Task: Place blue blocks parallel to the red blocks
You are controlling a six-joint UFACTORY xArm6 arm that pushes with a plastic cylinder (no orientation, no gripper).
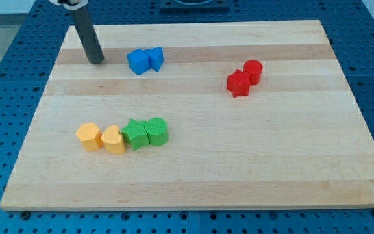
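Two blue blocks touch near the view's top left: a chunky blue block (137,62) and a blue wedge-like block (156,58) on its right. Two red blocks touch at the upper right: a red star-like block (238,82) and a red cylinder (253,71) up and to its right, forming a diagonal pair. My tip (97,61) rests on the wooden board (252,162), a short way left of the blue pair and not touching it.
Near the lower left stands a row of touching blocks: an orange block (89,136), an orange heart-like block (113,140), a green star-like block (134,134) and a green cylinder (156,130). Blue perforated table surrounds the board.
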